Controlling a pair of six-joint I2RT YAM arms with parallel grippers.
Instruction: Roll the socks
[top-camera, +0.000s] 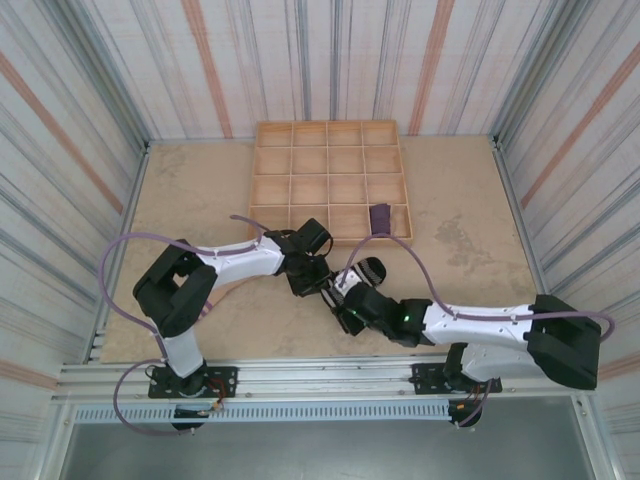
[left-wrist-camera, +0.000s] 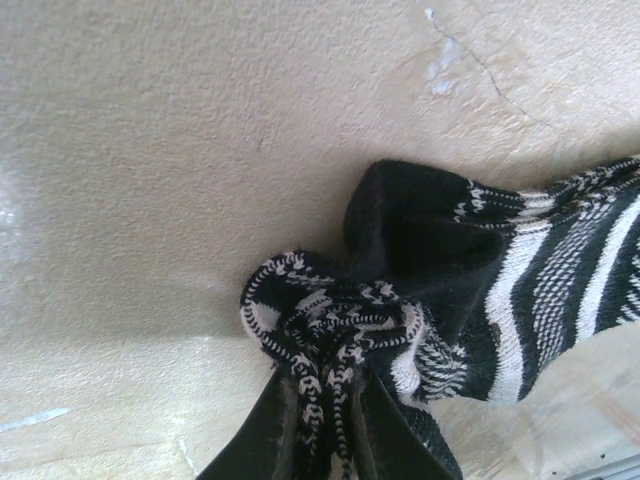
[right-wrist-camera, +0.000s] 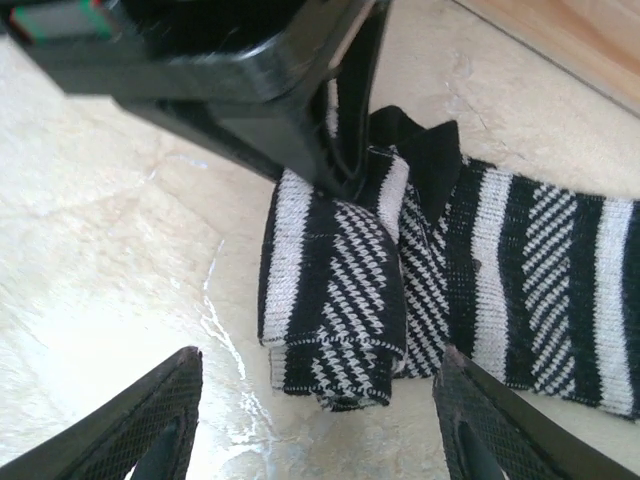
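My left fingers (left-wrist-camera: 255, 450) are pressed together on a bunched fold of the black-and-white striped sock (left-wrist-camera: 520, 290), and the gathered knit puckers up between the two dark pads at the near edge of my left wrist view. From that pinch the sock spreads away to the right, flat against the pale table (left-wrist-camera: 150, 150), with a solid black patch beside the bunch and then bands of white and patterned stripes. My right fingers (right-wrist-camera: 150, 420) are spread wide with nothing between them but the sock below. One textured tip stands off the sock's left edge over bare table, and the other sits over the stripes on the right. From that side I see one end of the sock doubled over on itself into a thick folded lump, with the rest trailing off to the right. The black body of my left arm's grasping end comes down from above onto the far edge of that lump. From overhead, both arms meet near the middle of the table, just on the near side of the wooden tray (top-camera: 330, 128) of square compartments, and the striped sock lies between them on the table. A purple sock (top-camera: 380, 217) sits in the tray's near row, in a compartment towards the right.
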